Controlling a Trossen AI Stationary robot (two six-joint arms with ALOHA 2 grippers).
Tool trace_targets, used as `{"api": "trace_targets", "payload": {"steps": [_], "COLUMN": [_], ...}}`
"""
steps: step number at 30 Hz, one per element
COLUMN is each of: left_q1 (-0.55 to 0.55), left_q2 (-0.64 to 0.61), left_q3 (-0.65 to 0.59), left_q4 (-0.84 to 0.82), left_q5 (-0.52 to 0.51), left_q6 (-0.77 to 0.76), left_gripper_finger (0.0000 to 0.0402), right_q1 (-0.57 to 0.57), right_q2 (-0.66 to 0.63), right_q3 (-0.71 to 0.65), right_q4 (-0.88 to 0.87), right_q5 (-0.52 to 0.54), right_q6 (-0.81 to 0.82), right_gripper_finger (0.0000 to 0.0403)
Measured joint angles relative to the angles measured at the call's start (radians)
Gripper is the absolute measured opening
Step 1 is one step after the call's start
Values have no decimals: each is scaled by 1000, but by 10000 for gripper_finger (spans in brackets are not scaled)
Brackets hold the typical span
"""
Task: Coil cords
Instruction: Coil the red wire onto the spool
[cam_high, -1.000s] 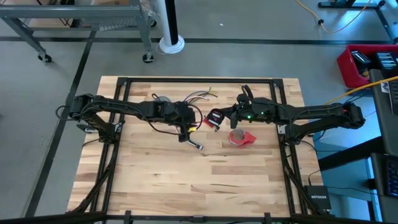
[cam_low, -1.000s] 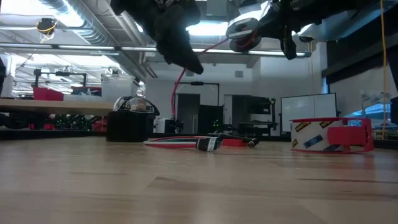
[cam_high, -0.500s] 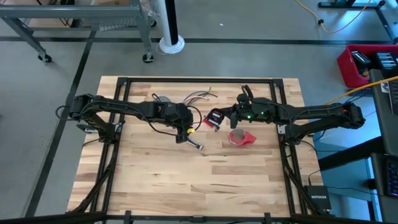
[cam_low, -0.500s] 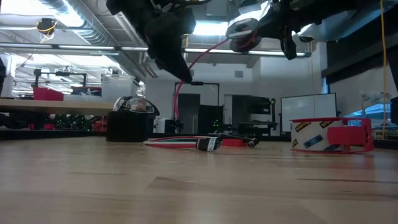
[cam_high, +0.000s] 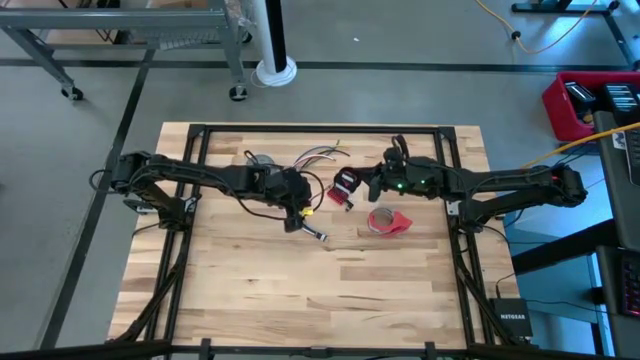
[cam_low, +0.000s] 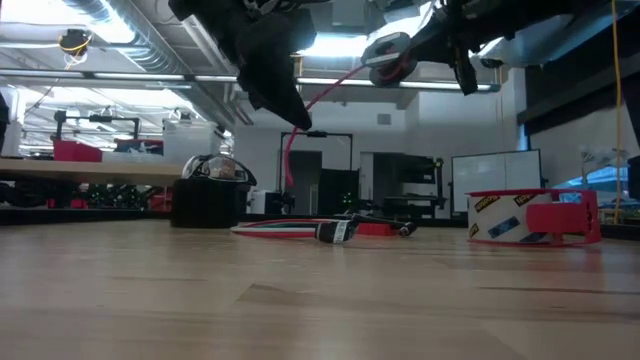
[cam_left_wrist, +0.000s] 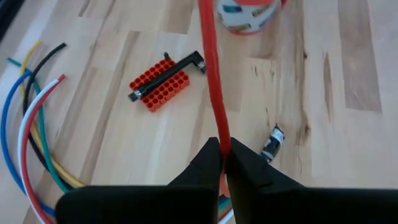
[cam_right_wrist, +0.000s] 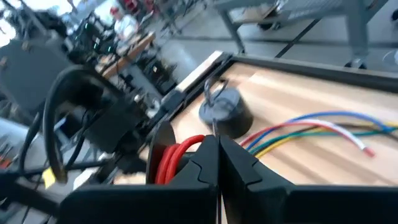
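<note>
While the high view only places both grippers mid-table, the left wrist view shows the left gripper (cam_left_wrist: 222, 148) pinched shut on the red cord (cam_left_wrist: 211, 74), at centre frame. The right wrist view shows the right gripper (cam_right_wrist: 217, 146) closed on red coil loops (cam_right_wrist: 177, 155).

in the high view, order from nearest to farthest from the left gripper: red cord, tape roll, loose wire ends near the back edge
1. red cord, pinched in the left gripper.
2. loose wire ends, behind it, towards the back edge.
3. tape roll, off to its right.
</note>
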Motion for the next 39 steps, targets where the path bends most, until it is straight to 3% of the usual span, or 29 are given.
{"api": "trace_targets", "payload": {"steps": [10,19,26,39], "left_q1": [-11,-35,-33,-27], "left_q2": [69,102,108,109], "left_q3": [0,0,0,54], "left_q4": [172,212,267,336], "left_q5": [1,19,28,41], "left_q6": [-110,-237,-237,-158], "left_gripper_finger": [2,2,2,1], "right_q1": [0,-1,-1,-2], "right_q2": [73,183,265,331], "right_q3": [0,0,0,2], "right_q4": [177,277,395,430], "right_q5": [80,156,168,163], "right_q6": [0,1,6,55], "right_gripper_finger": [1,1,1,1]}}
